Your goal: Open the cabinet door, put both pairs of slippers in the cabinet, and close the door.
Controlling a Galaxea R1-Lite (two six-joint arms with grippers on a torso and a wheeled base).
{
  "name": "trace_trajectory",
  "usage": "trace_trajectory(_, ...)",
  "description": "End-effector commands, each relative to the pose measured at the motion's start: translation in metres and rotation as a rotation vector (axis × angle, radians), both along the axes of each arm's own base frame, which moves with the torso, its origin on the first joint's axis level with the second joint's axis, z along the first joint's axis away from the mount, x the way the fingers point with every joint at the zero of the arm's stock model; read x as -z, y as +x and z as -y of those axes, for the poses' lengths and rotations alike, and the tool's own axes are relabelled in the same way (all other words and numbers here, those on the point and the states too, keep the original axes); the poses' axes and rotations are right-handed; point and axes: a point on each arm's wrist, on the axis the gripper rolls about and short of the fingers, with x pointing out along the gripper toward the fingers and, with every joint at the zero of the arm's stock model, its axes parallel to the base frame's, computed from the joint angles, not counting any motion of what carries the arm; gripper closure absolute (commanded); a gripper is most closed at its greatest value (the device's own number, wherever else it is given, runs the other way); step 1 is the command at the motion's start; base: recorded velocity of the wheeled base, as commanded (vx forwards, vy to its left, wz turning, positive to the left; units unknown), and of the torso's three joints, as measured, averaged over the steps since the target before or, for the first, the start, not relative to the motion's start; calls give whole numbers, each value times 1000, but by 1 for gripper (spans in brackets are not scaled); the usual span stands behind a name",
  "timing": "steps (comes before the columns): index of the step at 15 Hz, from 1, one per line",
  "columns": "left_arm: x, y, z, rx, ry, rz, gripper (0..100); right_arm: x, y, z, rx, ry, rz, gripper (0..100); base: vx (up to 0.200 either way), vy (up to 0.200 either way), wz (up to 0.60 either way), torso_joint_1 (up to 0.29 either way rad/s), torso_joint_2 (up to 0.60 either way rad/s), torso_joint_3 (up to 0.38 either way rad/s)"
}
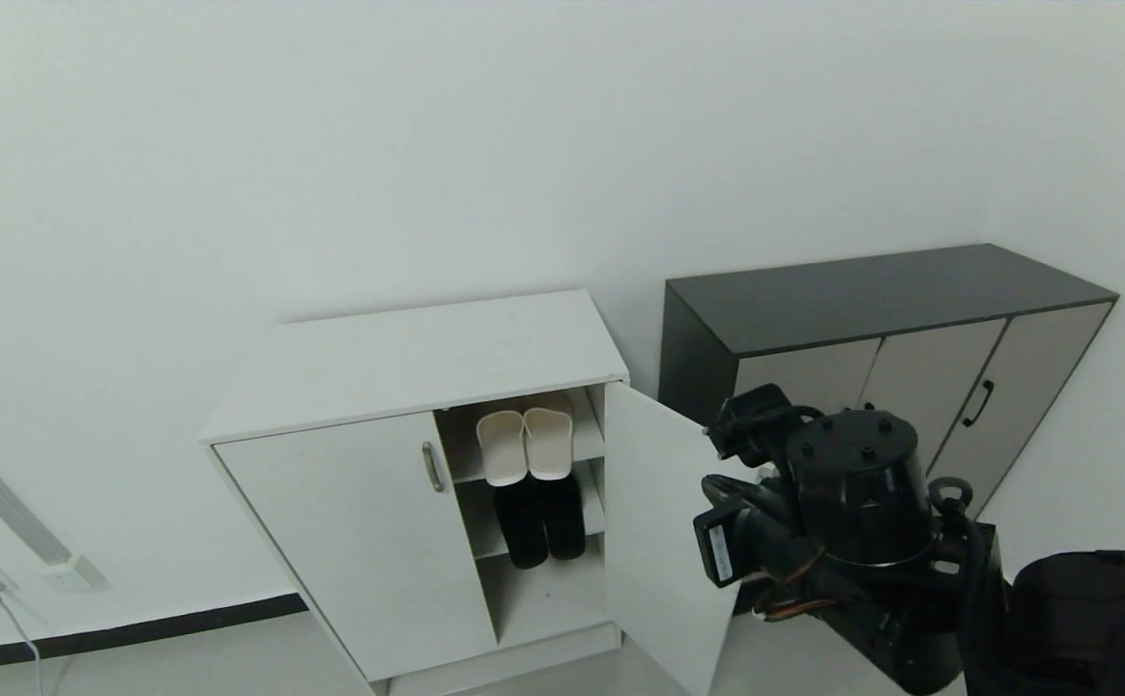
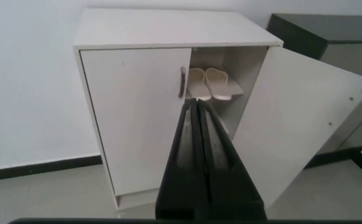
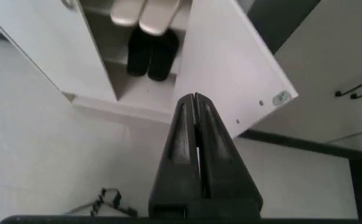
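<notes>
both pairs already shelved mid-frame, white slippers (image 1: 524,445) above black slippers (image 1: 543,517). the open door (image 1: 664,522) swings out toward lower centre from the cabinet (image 1: 408,358). the clenched right tool (image 3: 196,102) is nearest, so i'd push with that. left tool (image 2: 198,109) is clenched too.

Head cam: high, far, looks down on cabinet (image 1: 408,358). L wrist cam faces its front; R wrist steeper, nearer. All share open door (image 1: 659,522).

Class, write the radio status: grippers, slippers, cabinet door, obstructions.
Left gripper, right gripper: shut, empty. White slippers upper shelf, black slippers shelf below, inside cabinet. Right door open. Nothing seen blocking it.
</notes>
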Motion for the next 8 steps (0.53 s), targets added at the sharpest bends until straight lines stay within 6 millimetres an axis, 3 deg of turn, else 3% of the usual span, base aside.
trace_trajectory(1,0,0,0,-1,0,-1,100,-7,30,14,94,28,20,100,0,0,0,0,0,0)
trace_trajectory(5,0,0,0,-1,-1,-1,100,-8,79,30,180,66,-52,100,0,0,0,0,0,0)
trace_trajectory(8,0,0,0,-1,-1,-1,100,5,111,35,238,88,-117,100,0,0,0,0,0,0)
